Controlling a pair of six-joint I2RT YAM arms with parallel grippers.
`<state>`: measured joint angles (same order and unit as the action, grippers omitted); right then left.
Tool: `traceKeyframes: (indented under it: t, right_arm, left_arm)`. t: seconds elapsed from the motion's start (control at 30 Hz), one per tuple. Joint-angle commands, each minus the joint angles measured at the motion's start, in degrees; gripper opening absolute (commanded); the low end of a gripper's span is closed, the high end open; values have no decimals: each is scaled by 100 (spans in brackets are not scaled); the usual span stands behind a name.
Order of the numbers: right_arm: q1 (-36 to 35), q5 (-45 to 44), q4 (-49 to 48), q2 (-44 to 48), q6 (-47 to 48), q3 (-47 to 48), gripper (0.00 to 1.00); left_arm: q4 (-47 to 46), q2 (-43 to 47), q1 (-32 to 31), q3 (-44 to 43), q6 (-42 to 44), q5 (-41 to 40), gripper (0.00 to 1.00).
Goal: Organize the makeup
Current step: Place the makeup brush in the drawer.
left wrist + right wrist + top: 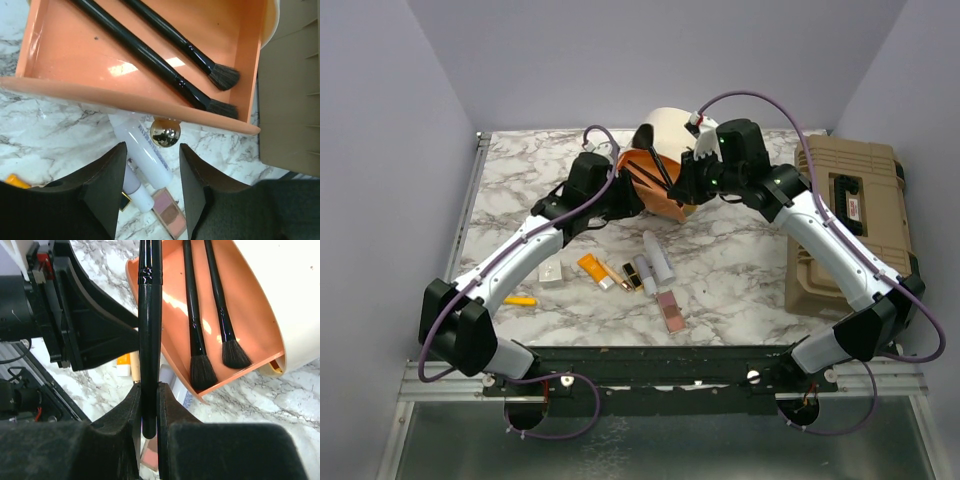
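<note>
The right fingers [127,410] are clamped on a black brush [150,315], held beside the rim of the orange tray [75,55], where two brushes [197,340] already lie. Its long axis runs almost parallel to theirs, with the rounded butt at the fingers and the bristles at the far end. Carry it over the rim, lower it flat, then release. The left fingers [107,180] stand apart before the tray's gold knob [165,132]. The other makeup [640,270] lies on the bench [750,270], near of the tray.

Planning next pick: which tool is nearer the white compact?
Left. Left tool hovers at the orange tray, beyond the compact; right tool, gripping a brush, is farther right.
</note>
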<state>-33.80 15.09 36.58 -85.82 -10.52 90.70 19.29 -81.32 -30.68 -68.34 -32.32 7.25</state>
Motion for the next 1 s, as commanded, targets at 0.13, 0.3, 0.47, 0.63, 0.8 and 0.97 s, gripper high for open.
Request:
traceKeyframes:
  t: [0.13, 0.3, 0.47, 0.63, 0.8, 0.97]
  right_arm:
    - [-17, 28, 307, 11, -40, 47, 1]
    - [-20, -72, 446, -23, 72, 89, 1]
    - [-21, -658, 1230, -198, 553, 402, 2]
    - [-21, -587, 1918, -571, 791, 842, 2]
    - [-17, -597, 1825, -879, 841, 913, 2]
    - [-21, -826, 2041, -1371, 744, 1567, 2]
  left_arm:
    - [136, -286, -55, -474, 276, -298, 43]
    - [157, -420, -61, -526, 200, -468, 37]
    - [149, -455, -58, -538, 300, -236, 28]
    - [154, -450, -57, -523, 440, -225, 17]
    - [153, -469, -55, -556, 490, -256, 10]
    - [160, -463, -61, -590, 612, -128, 6]
